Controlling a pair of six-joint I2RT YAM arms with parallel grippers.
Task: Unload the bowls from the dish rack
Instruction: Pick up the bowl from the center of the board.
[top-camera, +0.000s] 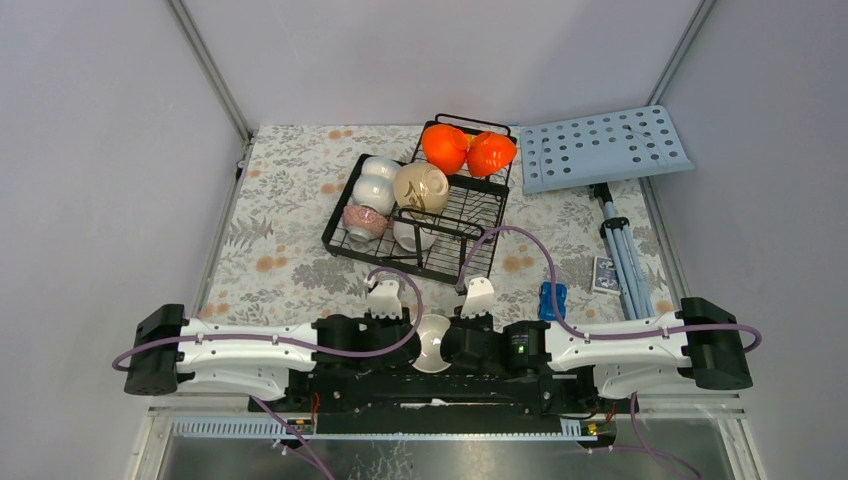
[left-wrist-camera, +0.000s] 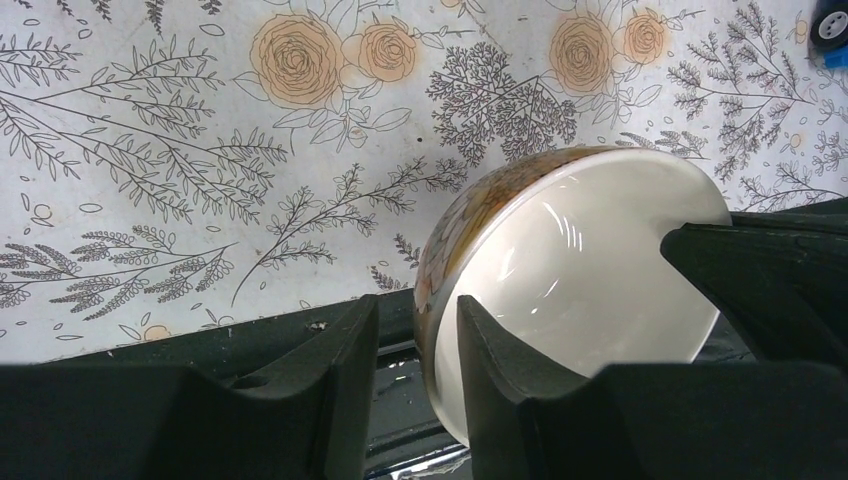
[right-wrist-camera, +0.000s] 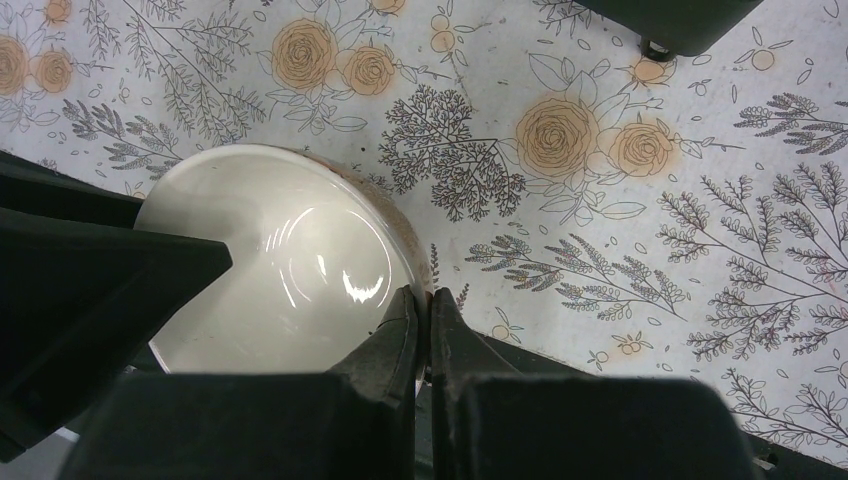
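Observation:
A bowl (top-camera: 432, 343), glossy white inside and flower-patterned outside, hangs upright between my two grippers above the near table edge. My right gripper (right-wrist-camera: 428, 295) is shut on the bowl's (right-wrist-camera: 290, 260) rim. My left gripper (left-wrist-camera: 418, 305) straddles the opposite rim of the bowl (left-wrist-camera: 580, 270): one finger is inside, the other outside with a gap to the wall, so it stands open. The black dish rack (top-camera: 470, 210) further back holds two orange bowls (top-camera: 445, 147), white bowls (top-camera: 375, 185), a cream bowl (top-camera: 421, 187) and a pink-speckled bowl (top-camera: 364, 221).
A light-blue perforated board (top-camera: 603, 147) lies at the back right. A folded tripod (top-camera: 620, 250), a dark card (top-camera: 605, 273) and a small blue object (top-camera: 552, 298) lie right of the rack. A floral cloth (top-camera: 280, 260) covers the table.

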